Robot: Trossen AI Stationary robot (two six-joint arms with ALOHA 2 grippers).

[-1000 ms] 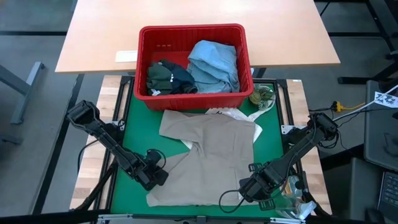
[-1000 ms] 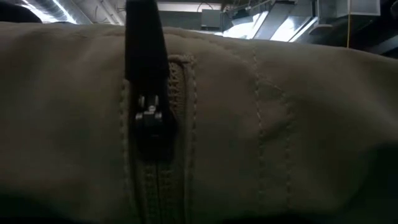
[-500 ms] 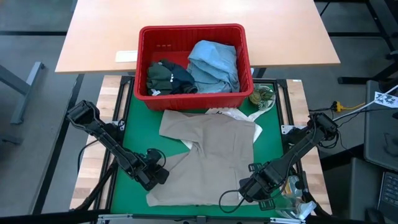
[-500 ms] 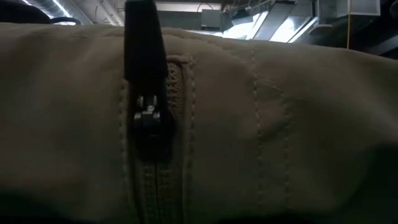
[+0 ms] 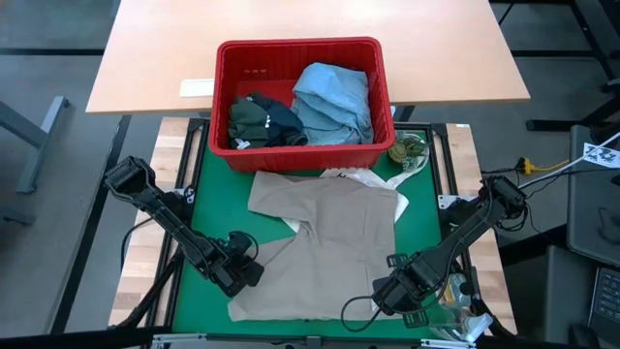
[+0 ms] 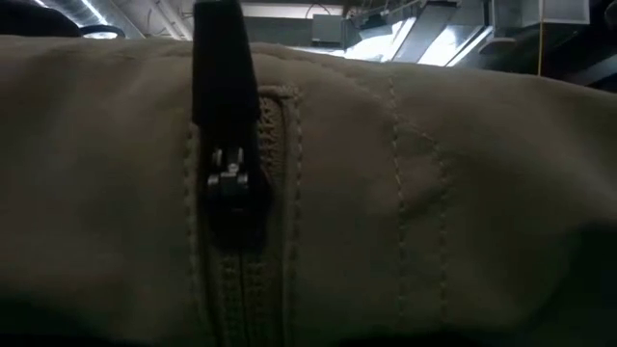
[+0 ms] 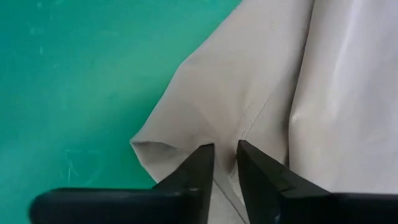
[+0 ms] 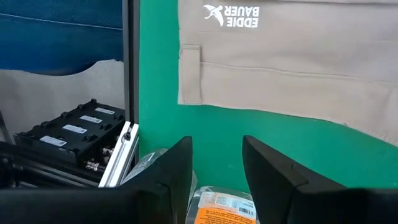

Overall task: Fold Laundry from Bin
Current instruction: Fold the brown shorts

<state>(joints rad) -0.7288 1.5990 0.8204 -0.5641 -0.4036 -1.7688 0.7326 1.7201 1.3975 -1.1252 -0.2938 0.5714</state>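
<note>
While you scan from above, take the scene from largest to smallest:
Mat: your green mat (image 5: 421,228) carries the work, with the wooden table (image 5: 310,48) past its far edge.
Beige garment: it lies spread flat on the mat (image 5: 329,247), from just before the bin down to the near edge; up close it fills the low view, zipper (image 6: 231,183) included.
Bin: the red bin (image 5: 302,92) sits at the mat's far edge, partly on the table.
Blue shirt: bunched in the bin's right half (image 5: 334,102).
Olive garment: bunched in the bin's left half (image 5: 260,118).
Left claw: your left claw (image 7: 225,163) is at the garment's near-left corner, fingers nearly together with a fold of beige cloth between them.
Right claw: your right claw (image 8: 216,165) hangs over the mat's near-right corner, fingers parted, holding nothing, just off the garment's edge.
</note>
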